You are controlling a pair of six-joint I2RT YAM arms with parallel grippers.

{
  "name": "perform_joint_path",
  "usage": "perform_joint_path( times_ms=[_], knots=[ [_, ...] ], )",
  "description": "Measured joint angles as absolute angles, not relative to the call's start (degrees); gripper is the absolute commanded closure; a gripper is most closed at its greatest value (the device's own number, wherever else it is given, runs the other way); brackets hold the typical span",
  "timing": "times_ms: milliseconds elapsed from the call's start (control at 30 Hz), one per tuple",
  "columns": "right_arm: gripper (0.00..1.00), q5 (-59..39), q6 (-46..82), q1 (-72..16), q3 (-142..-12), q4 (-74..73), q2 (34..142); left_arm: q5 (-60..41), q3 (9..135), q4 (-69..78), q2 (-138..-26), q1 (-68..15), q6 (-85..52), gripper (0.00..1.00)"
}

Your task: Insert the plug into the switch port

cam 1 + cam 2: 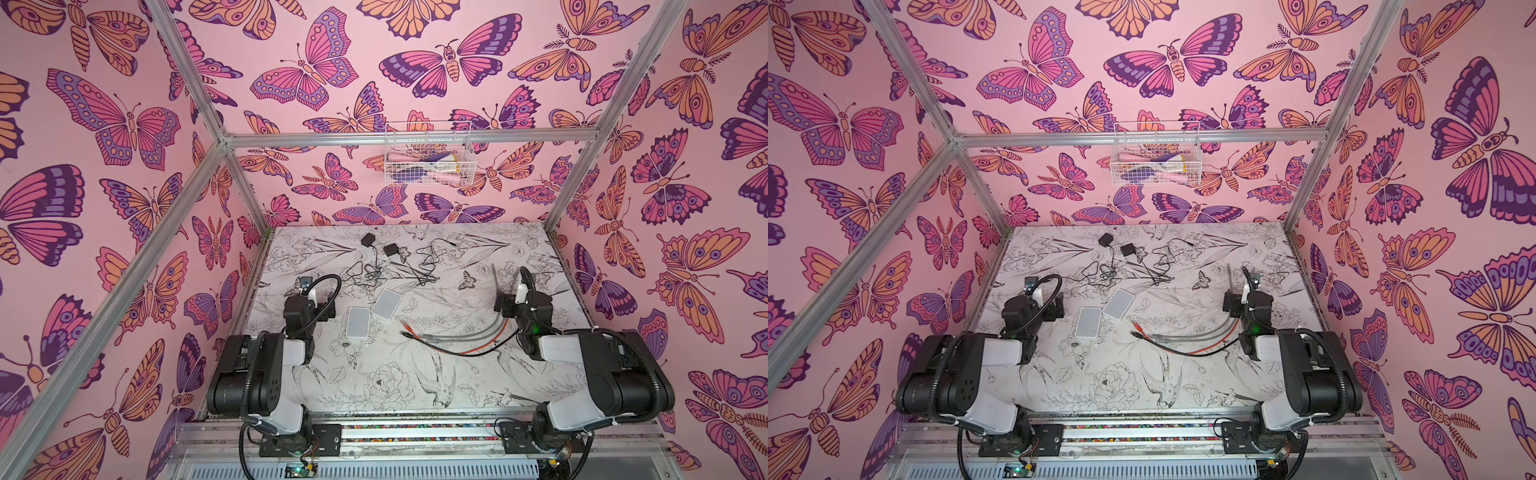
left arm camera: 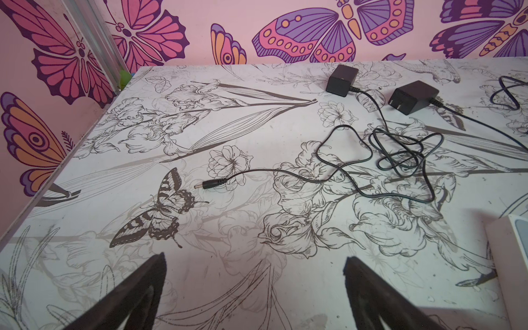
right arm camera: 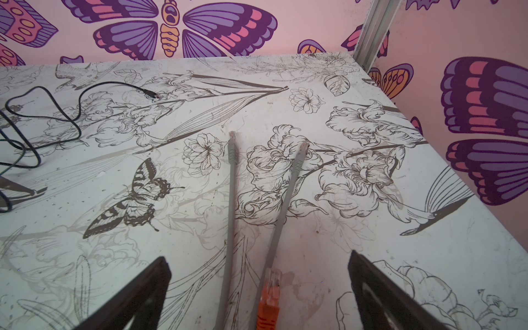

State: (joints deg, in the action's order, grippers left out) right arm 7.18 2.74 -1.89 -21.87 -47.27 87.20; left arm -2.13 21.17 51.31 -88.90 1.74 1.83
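Two flat white switches [image 1: 358,328] [image 1: 386,303] lie side by side mid-table; their ports do not show. One switch corner [image 2: 514,243] edges the left wrist view. My left gripper [image 2: 255,256] hovers open and empty left of them [image 1: 330,301], and a black barrel plug [image 2: 207,184] lies ahead of it. Right of the switches my right gripper [image 3: 258,257] [image 1: 500,305] is open, with an orange network plug [image 3: 271,283] on the table between its fingers, untouched. Two grey cables run forward to their plugs [image 3: 233,140] [image 3: 304,147]. Further orange [image 1: 405,321] and black [image 1: 405,332] plugs lie near the switches.
Two black power adapters [image 2: 341,80] [image 2: 413,95] with tangled thin cords [image 1: 374,270] lie at the back of the table. A white wire basket [image 1: 428,158] hangs on the back wall. Aluminium frame posts [image 3: 371,31] stand at the table corners, with pink walls close on both sides.
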Motion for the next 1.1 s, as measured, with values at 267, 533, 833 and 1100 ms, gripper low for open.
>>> perform_joint_path(
  times_ms=[267,533,833,1100],
  knots=[
    [0.01,7.18,2.76,-1.89,-21.87,-47.24,87.20,-2.48,21.17,51.31,-88.90,2.22,1.02,0.01],
    [0.01,7.40,2.98,-1.63,-23.59,-38.17,81.52,13.06,26.26,32.73,-66.43,-7.09,-2.31,0.00],
    [0.01,2.94,14.79,-5.39,-45.08,-7.75,57.32,9.15,41.06,10.70,-66.74,-10.92,-11.57,0.00],
    [0.09,-14.68,26.98,-8.54,-41.36,3.09,57.41,-1.06,48.12,-2.00,-78.56,-11.25,-15.59,0.10]
  ],
)
